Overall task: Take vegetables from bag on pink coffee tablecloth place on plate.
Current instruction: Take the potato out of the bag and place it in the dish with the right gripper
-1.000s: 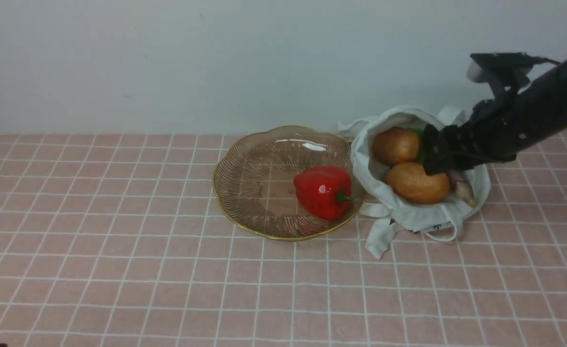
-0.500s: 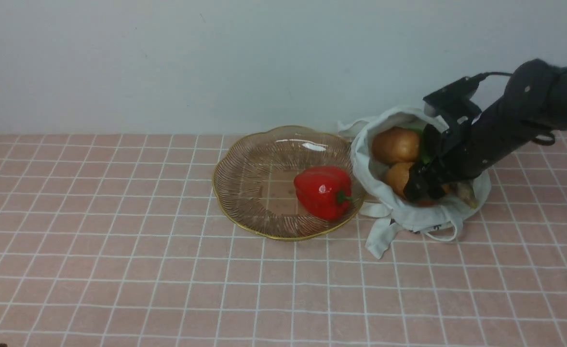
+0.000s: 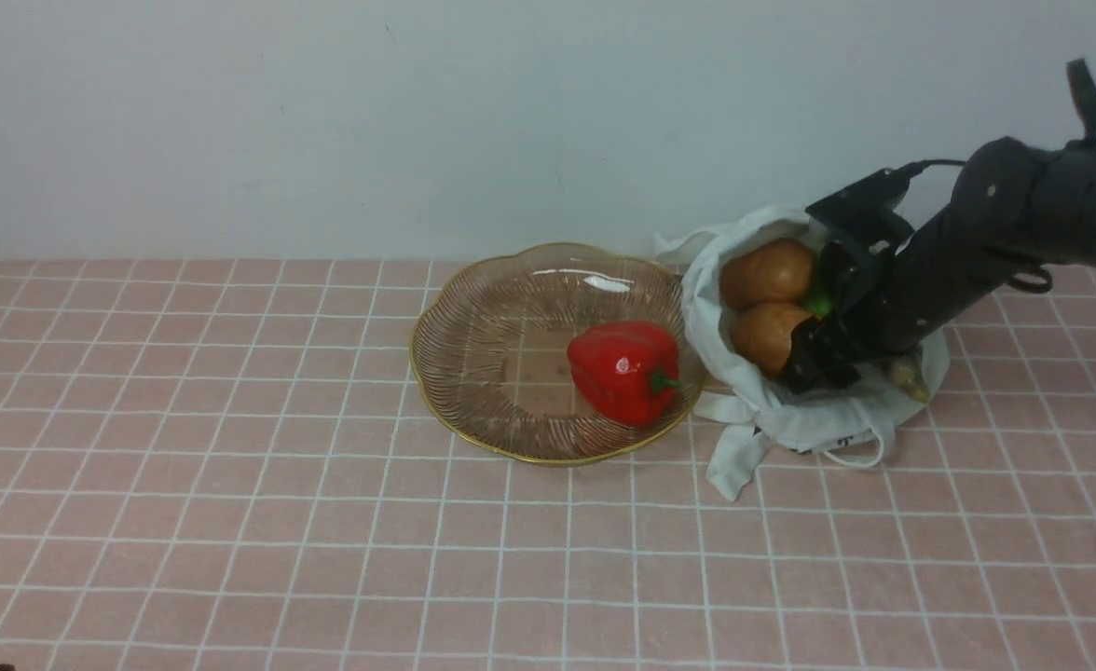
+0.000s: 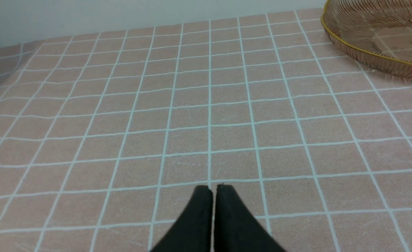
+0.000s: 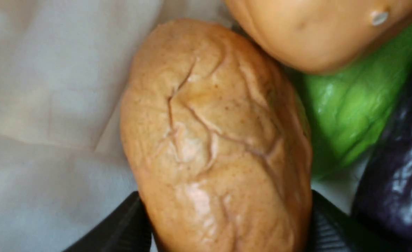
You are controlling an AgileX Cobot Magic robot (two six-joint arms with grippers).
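Observation:
The off-white bag [image 3: 790, 424] lies open on the pink tablecloth [image 3: 231, 466], right of the amber plate [image 3: 473, 317]. A red bell pepper [image 3: 624, 370] rests in the plate. My right gripper [image 3: 814, 359] reaches into the bag, shut on the nearer potato [image 3: 760, 335]. In the right wrist view its fingers [image 5: 136, 213] press both sides of that potato [image 5: 216, 140]. The second potato [image 5: 318, 31], the green gourd [image 5: 346, 112] and the purple eggplant [image 5: 398, 168] lie beside it. My left gripper [image 4: 213, 190] is shut and empty above the cloth.
The bag's strap handles [image 3: 734, 457] trail on the cloth toward the front. The plate's rim [image 4: 367, 52] shows at the edge of the left wrist view. A pale wall stands behind the table.
My right gripper came down into the bag and closed round the nearer potato, which has shifted slightly toward the other potato. The left arm has not moved.

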